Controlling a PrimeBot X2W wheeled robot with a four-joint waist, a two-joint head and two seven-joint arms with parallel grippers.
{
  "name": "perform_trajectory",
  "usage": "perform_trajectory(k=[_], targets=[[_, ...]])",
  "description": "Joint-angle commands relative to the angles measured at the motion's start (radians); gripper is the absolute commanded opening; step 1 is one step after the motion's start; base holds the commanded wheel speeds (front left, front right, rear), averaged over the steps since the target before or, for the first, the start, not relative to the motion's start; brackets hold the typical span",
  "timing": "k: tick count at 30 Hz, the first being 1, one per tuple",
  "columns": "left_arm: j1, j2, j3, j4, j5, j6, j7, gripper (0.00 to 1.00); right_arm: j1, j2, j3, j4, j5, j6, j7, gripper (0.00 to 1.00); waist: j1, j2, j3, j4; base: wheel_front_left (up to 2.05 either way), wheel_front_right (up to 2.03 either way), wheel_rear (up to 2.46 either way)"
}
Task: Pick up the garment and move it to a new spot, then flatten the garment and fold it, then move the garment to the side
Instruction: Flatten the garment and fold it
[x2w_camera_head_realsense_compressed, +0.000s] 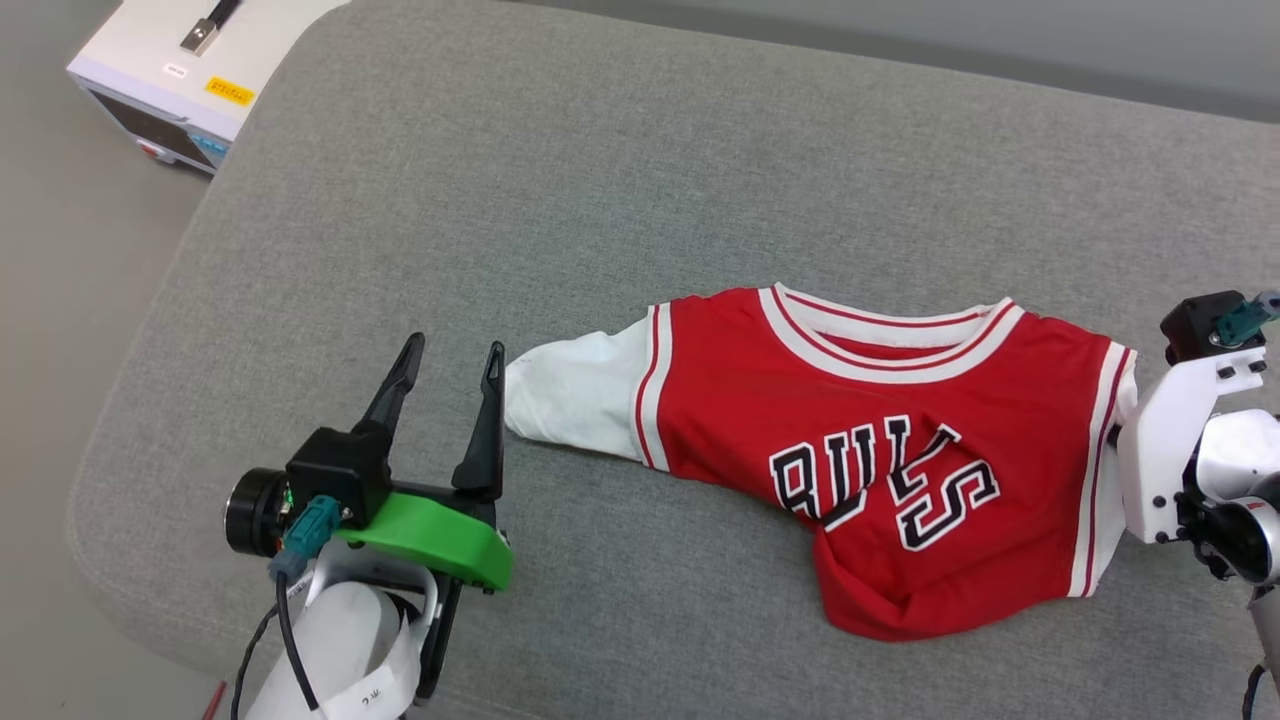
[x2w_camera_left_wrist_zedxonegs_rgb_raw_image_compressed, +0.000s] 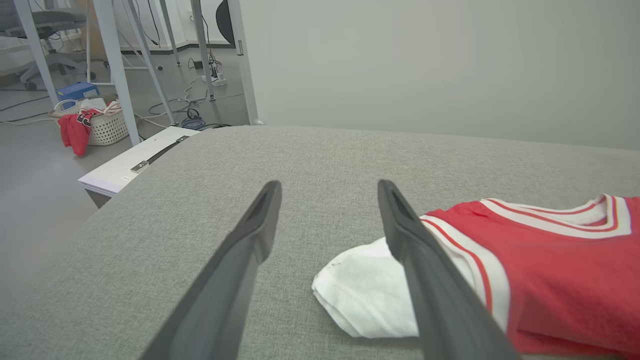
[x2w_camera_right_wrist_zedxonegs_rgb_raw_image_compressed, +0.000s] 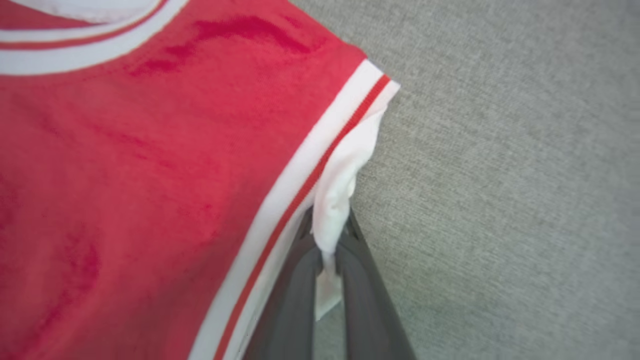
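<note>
The garment (x2w_camera_head_realsense_compressed: 880, 450), a red jersey with white sleeves and black lettering, lies rumpled on the grey cushioned surface (x2w_camera_head_realsense_compressed: 600, 180). My left gripper (x2w_camera_head_realsense_compressed: 445, 365) stands open just left of the garment's white sleeve (x2w_camera_head_realsense_compressed: 570, 395), not touching it. In the left wrist view that sleeve (x2w_camera_left_wrist_zedxonegs_rgb_raw_image_compressed: 360, 295) lies partly behind the right finger (x2w_camera_left_wrist_zedxonegs_rgb_raw_image_compressed: 425, 280) of the open left gripper (x2w_camera_left_wrist_zedxonegs_rgb_raw_image_compressed: 327, 192). My right gripper (x2w_camera_right_wrist_zedxonegs_rgb_raw_image_compressed: 327, 235) is shut on the garment's other white sleeve (x2w_camera_right_wrist_zedxonegs_rgb_raw_image_compressed: 345, 165), pinched between its two dark fingers. In the head view the right wrist (x2w_camera_head_realsense_compressed: 1190, 440) sits at the garment's right edge, its fingers hidden.
A white box-shaped device (x2w_camera_head_realsense_compressed: 180, 70) stands off the surface's far left corner. In the left wrist view, table legs (x2w_camera_left_wrist_zedxonegs_rgb_raw_image_compressed: 117, 65), cables and a white basket (x2w_camera_left_wrist_zedxonegs_rgb_raw_image_compressed: 107, 125) with red cloth stand on the floor beyond. A plain wall (x2w_camera_left_wrist_zedxonegs_rgb_raw_image_compressed: 425, 60) rises behind the surface.
</note>
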Motion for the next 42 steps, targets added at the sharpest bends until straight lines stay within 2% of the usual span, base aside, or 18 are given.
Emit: perform_trajectory(k=[1,8,17,23,24,25,34,42], targets=[[-0.002,-0.008,0.0,0.007,0.007,-0.007,-0.006,1.0,0.029,-0.013,0.009,0.02,0.0,-0.001,-0.013,0.0,0.0,0.0,-0.038,-0.032,0.0,0.0,0.0],[0.022,-0.01,0.003,0.027,0.011,-0.012,-0.006,1.0,0.071,-0.098,-0.008,-0.039,-0.009,-0.001,-0.058,0.0,0.0,0.0,-0.109,-0.079,0.0,0.0,0.0],[0.031,-0.008,0.002,0.015,0.013,-0.017,-0.006,1.0,0.142,-0.257,-0.113,-0.123,-0.07,-0.001,0.016,0.0,0.0,0.0,-0.103,-0.091,0.0,0.0,0.0],[0.014,-0.013,-0.006,0.016,0.017,-0.024,-0.006,1.0,0.135,-0.265,-0.181,-0.025,-0.126,-0.001,0.01,0.0,0.0,0.0,-0.068,-0.072,0.0,0.0,0.0],[0.013,-0.013,-0.006,0.017,0.017,-0.025,-0.006,1.0,0.13,-0.259,-0.193,-0.004,-0.139,-0.001,-0.004,0.36,0.0,0.0,-0.064,-0.069,0.0,0.0,0.0],[0.011,-0.013,-0.005,0.018,0.017,-0.025,-0.006,1.0,0.122,-0.251,-0.209,0.022,-0.161,-0.001,-0.026,1.0,0.0,0.0,-0.061,-0.067,0.0,0.0,0.0],[0.012,-0.006,-0.005,0.033,0.018,-0.025,-0.006,1.0,0.053,-0.174,-0.213,0.108,-0.249,-0.001,-0.278,1.0,0.0,0.0,-0.084,-0.097,0.0,0.0,0.0],[0.026,-0.006,-0.011,0.041,0.006,-0.029,-0.006,1.0,0.045,-0.106,-0.206,0.03,-0.231,-0.001,-0.461,1.0,0.0,0.0,-0.145,-0.173,0.0,0.0,0.0]])
